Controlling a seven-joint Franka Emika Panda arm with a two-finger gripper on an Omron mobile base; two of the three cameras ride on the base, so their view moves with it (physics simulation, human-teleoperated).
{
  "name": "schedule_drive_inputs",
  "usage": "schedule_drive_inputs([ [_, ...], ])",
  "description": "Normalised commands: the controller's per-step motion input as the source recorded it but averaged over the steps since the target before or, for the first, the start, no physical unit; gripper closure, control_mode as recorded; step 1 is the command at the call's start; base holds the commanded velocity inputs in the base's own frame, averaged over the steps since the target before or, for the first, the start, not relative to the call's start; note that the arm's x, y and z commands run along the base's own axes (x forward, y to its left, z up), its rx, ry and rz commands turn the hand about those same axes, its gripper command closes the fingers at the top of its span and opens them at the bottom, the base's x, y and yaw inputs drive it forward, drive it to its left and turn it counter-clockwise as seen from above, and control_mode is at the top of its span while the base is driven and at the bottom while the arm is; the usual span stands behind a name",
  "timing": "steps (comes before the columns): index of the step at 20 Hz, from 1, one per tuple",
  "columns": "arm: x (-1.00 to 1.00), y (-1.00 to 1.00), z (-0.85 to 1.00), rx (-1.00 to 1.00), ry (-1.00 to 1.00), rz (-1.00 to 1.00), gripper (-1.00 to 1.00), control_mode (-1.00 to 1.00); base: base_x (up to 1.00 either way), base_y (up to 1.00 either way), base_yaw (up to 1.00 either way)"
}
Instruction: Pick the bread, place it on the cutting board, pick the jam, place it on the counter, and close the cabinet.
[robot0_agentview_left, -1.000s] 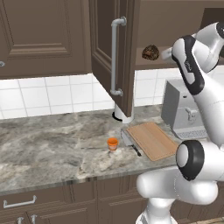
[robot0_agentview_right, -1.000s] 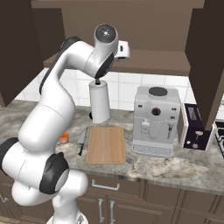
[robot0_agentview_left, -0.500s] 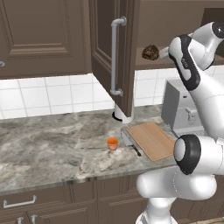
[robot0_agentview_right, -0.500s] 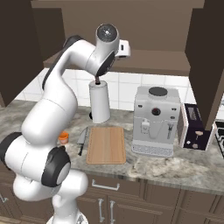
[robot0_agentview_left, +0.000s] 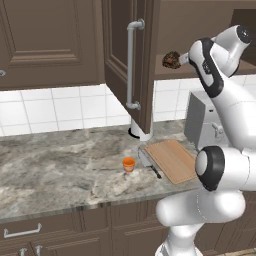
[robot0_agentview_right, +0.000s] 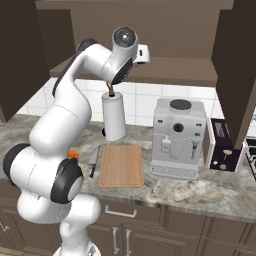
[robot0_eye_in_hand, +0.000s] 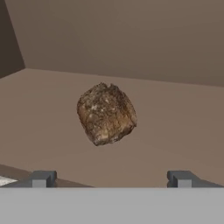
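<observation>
Inside the open cabinet (robot0_agentview_left: 125, 60), the bread (robot0_eye_in_hand: 106, 113) sits on the brown shelf, ahead of the gripper (robot0_eye_in_hand: 109, 178) and apart from it. In the hand view the two dark fingertips (robot0_eye_in_hand: 42, 178) stand wide apart at the bottom, one on each side of the loaf's line, with bare shelf between them and the crust; the jaws are open and hold nothing. From the left base view the loaf shows as a dark lump at the shelf's front edge, just beside the raised white arm, whose hand reaches in at shelf height. Below, on the counter (robot0_agentview_left: 55, 165), the jam (robot0_agentview_left: 129, 164) stands upright, near the left end of the cutting board (robot0_agentview_left: 174, 160) but not on it. A knife (robot0_agentview_left: 148, 162) lies between jar and board, along the board's edge. The board lies bare. In the right base view a coffee machine (robot0_agentview_right: 177, 137) stands just right of the board, and a white roll on a stand (robot0_agentview_right: 114, 116) behind it.
</observation>
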Motion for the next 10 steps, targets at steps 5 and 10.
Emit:
schedule_drive_inputs([
  [5, 0.18, 0.00, 0.00, 0.00, 0.00, 0.02, -1.00, -1.00, 0.00, 0.00, 0.00],
  [10, 0.15, 0.00, 0.00, 0.00, 0.00, 0.03, -1.00, -1.00, 0.00, 0.00, 0.00],
])
